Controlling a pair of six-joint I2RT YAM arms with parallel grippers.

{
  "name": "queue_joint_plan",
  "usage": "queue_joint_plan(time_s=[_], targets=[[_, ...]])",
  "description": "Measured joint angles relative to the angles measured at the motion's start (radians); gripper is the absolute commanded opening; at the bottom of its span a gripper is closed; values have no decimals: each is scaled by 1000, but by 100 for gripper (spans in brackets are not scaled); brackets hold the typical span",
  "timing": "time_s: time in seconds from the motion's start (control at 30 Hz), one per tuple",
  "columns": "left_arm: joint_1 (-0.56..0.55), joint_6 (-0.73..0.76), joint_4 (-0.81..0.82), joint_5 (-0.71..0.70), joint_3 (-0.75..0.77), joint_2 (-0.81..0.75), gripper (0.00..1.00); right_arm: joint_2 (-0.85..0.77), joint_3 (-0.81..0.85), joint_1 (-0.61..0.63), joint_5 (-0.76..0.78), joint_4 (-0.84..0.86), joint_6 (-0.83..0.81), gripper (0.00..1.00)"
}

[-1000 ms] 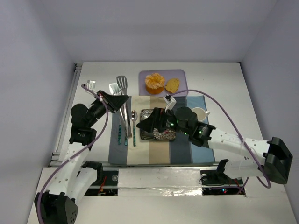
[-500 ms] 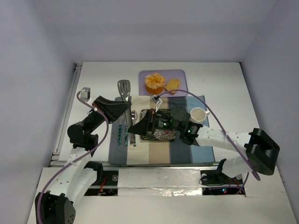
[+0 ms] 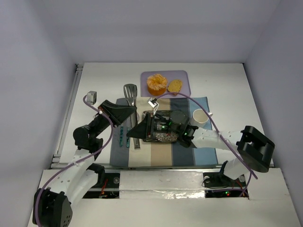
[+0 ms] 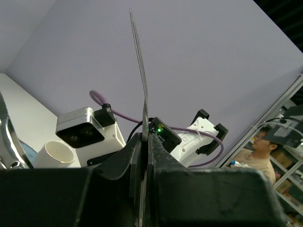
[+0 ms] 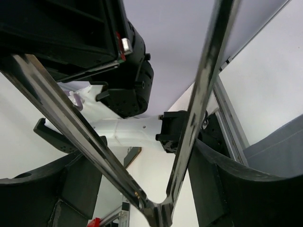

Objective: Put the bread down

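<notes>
The bread, a small golden slice, lies on the lavender tray at the back, next to a round orange cake. No gripper touches it. My left gripper is shut on one arm of the metal tongs, which shows edge-on between its fingers in the left wrist view. My right gripper reaches left over the patterned plate. In the right wrist view its fingers close on the same tongs. Both grippers sit close together, well in front of the bread.
A striped placemat lies under the plate. Blue-handled cutlery lies at its left. A white cup stands right of the plate and shows in the left wrist view. A rail runs along the left edge.
My left gripper moved right and nearer with the tongs. My right gripper slid left across the plate toward it. The tongs moved slightly right.
</notes>
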Motion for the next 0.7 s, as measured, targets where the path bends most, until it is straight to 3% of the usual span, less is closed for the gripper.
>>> queue_joint_plan(time_s=[0.27,0.33,0.43,0.5,0.6,0.7], targets=[[-22,-57,6,-13,-12,64,0,48,-6,-1,-11,86,36,71],[-24,-61,6,-12,-13,66,0,48,-13,-1,-11,101,42,62],[-25,-56,5,-16,-13,66,0,42,-14,0,-12,113,47,57],[-29,-42,3,-18,-13,62,10,31,-22,0,-7,112,45,54],[-35,-23,5,-21,-13,47,38,5,-36,0,12,96,37,49],[-37,-1,0,-16,-12,21,53,-40,-47,-1,39,42,19,48]])
